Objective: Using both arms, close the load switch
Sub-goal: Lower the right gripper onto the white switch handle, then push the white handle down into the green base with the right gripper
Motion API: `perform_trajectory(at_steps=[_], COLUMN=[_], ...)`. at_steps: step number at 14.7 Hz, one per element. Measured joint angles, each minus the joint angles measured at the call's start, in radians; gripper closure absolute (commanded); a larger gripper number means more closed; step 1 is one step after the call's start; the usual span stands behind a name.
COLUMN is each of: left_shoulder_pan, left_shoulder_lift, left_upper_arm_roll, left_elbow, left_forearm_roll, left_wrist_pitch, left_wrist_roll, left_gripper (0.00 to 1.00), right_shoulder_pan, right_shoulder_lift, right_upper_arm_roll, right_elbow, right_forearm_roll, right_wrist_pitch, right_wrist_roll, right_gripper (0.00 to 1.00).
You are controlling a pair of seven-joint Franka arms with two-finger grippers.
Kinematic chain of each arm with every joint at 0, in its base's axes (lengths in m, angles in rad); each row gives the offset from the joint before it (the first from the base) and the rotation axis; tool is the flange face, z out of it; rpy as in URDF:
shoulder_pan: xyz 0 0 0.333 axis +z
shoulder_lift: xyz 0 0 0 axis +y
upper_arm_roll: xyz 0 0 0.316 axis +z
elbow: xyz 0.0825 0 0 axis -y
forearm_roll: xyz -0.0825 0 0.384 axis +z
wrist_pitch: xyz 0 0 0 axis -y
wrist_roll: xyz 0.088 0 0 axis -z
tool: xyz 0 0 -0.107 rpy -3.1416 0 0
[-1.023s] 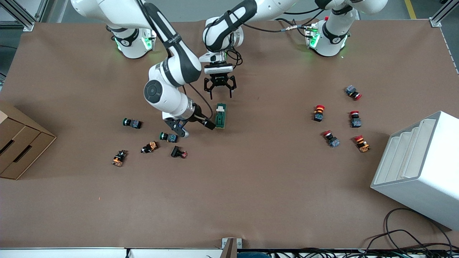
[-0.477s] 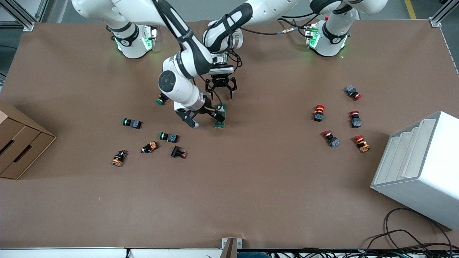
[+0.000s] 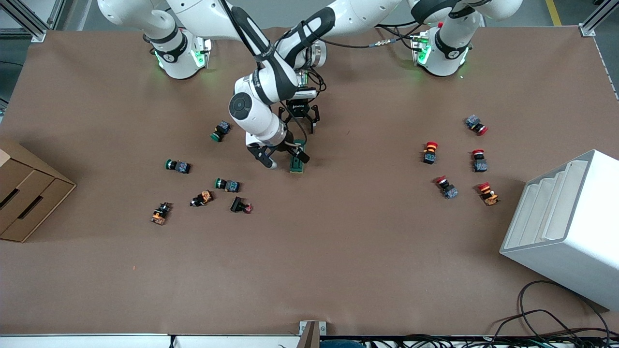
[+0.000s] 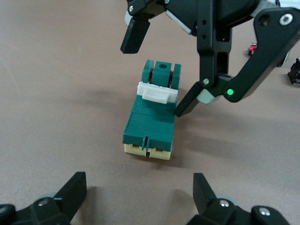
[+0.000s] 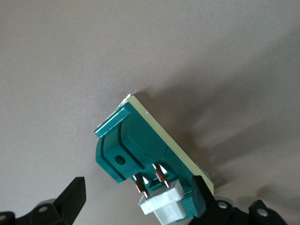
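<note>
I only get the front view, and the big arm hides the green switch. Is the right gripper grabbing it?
Observer: Not squeezing. The right gripper is open; one finger sits at the side of the load switch, the other is clear of it.
Operator: Where's the white bit?
Observer: The white lever lies across the top, near the end with the copper pins.
Operator: And the other gripper?
Observer: The left gripper is open just off the switch's other end, not touching it.

A cardboard box (image 3: 29,193) sits at the frame's left edge, a white stepped bin (image 3: 566,227) at lower right. Green-capped push buttons (image 3: 227,184) scatter left of centre; red-capped push buttons (image 3: 430,151) cluster at the right.
</note>
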Motion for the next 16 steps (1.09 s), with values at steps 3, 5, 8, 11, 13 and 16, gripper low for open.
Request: perform_trajectory(at_steps=[3,5,8,11,13,16], left_shoulder_pan=[-0.004,-0.006,-0.006,-0.006,-0.007,-0.007], left_shoulder_lift=[0.000,0.001,0.001,0.001,0.001,0.001], left_upper_arm_roll=[0.000,0.000,0.000,0.000,0.000,0.000], left_elbow=[0.000,0.000,0.000,0.000,0.000,0.000], left_forearm_roll=[0.000,0.000,0.000,0.000,0.000,0.000], left_wrist_pitch=[-0.003,-0.007,-0.009,-0.009,-0.009,-0.009], left_wrist_roll=[-0.015,-0.017,-0.018,-0.018,-0.018,-0.018], left_gripper=[0.00,0.00,0.00,0.00,0.00,0.00], right_shoulder_pan=[0.014,0.021,0.021,0.020,0.018,0.003], right_shoulder_lift=[0.000,0.000,0.000,0.000,0.000,-0.010], right_upper_arm_roll=[0.000,0.000,-0.005,-0.010,-0.011,-0.014], right_elbow=[0.001,0.002,0.005,0.010,0.016,0.029], right_forearm_roll=[0.003,0.006,0.015,0.017,0.018,0.018], right_wrist_pitch=[0.005,0.011,0.014,0.013,0.006,-0.013], right_wrist_roll=[0.020,0.029,0.033,0.048,0.055,0.059], right_gripper=[0.00,0.00,0.00,0.00,0.00,0.00])
